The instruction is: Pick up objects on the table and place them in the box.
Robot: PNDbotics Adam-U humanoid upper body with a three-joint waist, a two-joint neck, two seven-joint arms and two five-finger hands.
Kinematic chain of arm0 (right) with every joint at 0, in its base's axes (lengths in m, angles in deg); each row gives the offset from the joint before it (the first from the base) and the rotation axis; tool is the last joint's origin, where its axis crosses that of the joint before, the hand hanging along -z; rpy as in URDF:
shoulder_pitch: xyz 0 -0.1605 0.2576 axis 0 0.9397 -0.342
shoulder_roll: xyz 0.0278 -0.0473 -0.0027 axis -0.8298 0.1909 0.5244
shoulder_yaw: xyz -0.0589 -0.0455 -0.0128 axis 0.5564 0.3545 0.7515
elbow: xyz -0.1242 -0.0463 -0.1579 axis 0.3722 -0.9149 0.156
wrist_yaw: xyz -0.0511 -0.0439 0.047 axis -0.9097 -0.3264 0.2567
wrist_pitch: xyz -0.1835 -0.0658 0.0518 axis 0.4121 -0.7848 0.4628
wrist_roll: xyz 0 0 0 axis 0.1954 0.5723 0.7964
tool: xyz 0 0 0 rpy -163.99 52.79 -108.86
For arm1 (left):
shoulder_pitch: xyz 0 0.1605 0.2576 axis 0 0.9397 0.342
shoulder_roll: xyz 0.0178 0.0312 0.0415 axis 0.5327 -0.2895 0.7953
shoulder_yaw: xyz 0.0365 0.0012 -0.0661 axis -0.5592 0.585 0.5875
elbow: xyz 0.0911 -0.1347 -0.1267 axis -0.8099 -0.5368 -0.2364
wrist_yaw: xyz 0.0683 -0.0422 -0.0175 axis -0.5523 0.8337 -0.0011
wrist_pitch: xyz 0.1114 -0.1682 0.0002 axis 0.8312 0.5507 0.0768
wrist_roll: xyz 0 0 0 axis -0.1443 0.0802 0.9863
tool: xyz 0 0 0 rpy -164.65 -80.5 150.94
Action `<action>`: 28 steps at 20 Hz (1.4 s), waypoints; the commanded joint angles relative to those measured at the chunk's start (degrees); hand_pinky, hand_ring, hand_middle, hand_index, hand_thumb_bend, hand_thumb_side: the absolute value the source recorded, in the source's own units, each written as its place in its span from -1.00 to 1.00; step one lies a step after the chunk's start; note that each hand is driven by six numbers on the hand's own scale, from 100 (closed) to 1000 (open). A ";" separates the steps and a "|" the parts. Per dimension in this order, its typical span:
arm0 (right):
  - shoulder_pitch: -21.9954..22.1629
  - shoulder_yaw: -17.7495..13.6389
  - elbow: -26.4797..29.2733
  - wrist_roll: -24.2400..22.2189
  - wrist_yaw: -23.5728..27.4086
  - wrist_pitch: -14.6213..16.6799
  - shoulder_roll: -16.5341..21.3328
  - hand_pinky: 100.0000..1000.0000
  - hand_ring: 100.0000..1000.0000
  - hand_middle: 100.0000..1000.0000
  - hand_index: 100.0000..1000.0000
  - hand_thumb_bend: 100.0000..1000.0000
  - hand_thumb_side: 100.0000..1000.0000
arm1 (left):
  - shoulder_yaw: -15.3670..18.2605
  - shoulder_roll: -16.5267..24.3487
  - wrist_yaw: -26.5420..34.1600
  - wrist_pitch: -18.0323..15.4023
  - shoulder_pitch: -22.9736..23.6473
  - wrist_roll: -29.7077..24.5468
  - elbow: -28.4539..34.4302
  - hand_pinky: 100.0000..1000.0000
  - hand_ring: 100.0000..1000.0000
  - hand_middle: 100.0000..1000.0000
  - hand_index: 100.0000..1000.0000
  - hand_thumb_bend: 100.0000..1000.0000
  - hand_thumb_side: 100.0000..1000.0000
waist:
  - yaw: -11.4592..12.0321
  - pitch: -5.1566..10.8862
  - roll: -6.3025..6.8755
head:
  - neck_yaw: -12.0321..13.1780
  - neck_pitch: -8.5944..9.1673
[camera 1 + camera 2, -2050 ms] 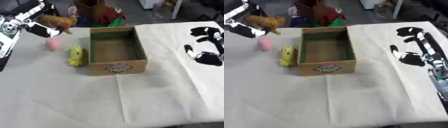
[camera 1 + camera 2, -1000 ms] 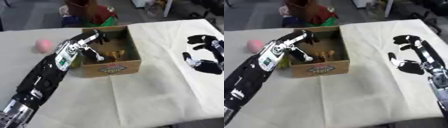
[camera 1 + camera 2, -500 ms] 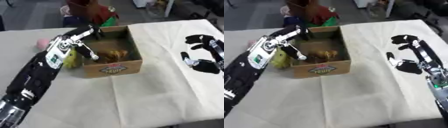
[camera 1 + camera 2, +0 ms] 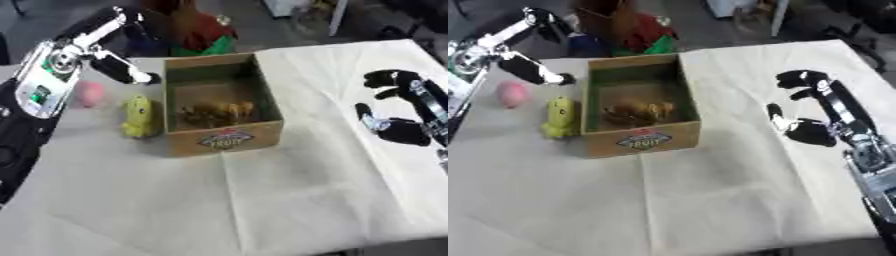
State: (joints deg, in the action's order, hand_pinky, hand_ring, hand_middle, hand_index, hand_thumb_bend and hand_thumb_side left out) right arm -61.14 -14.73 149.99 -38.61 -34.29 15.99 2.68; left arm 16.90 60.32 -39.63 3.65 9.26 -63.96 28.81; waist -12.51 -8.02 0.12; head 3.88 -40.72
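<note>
Left hand [image 4: 105, 47] open over white-clothed table [image 4: 262, 200] — dark clutter behind.

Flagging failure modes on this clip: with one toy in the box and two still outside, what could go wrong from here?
1. The yellow toy lies right beside the box wall, so the left hand may bump the box when reaching for it.
2. The pink object sits near the table's back edge; a nudge might send it off.
</note>
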 commanded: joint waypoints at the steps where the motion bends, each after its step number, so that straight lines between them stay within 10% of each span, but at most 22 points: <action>1: -0.76 -0.76 0.34 0.25 0.14 0.04 1.77 0.35 0.54 0.31 0.57 -0.74 -1.00 | 1.23 1.07 -3.42 0.03 -0.69 -0.38 -4.55 0.45 0.32 0.35 0.54 0.25 -1.00 | -0.03 0.90 -0.32 | -0.29 0.64; 13: -1.03 -0.57 0.26 0.00 0.34 0.18 1.12 0.36 0.54 0.31 0.57 -0.76 -1.00 | 1.67 -5.69 -8.74 -2.51 -0.43 0.72 -15.10 0.45 0.37 0.44 0.60 0.31 -1.00 | -0.85 0.40 -0.83 | 0.30 0.28; 16: -1.03 -0.57 0.21 0.00 0.36 0.20 1.06 0.36 0.54 0.31 0.57 -0.77 -1.00 | 1.06 -6.57 -10.08 -2.91 -0.16 0.65 -15.93 0.41 0.26 0.27 0.48 0.19 -1.00 | -0.99 0.38 -0.83 | 0.36 0.24; 19: -1.01 -0.61 0.18 0.01 0.34 0.22 1.04 0.36 0.54 0.31 0.57 -0.78 -1.00 | 1.00 -6.57 -12.89 -2.46 -0.03 4.14 -15.41 0.15 -0.27 -0.38 -0.03 -0.28 -1.00 | -0.98 0.43 -0.76 | 0.26 0.21; 28: -0.97 -0.71 0.05 0.09 0.14 0.30 1.32 0.36 0.55 0.31 0.57 -0.79 -1.00 | 2.63 -2.64 -8.15 0.95 -1.92 10.49 -5.66 0.10 -0.37 -0.49 -0.14 -0.27 -1.00 | -0.69 0.78 -0.32 | -0.22 0.31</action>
State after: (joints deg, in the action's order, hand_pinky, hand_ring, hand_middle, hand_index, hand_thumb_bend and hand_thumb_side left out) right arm -61.16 -14.85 149.64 -38.63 -34.30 16.04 2.60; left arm 18.70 55.48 -48.93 4.23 8.92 -53.93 20.61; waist -13.25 -8.26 -0.10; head 3.86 -40.73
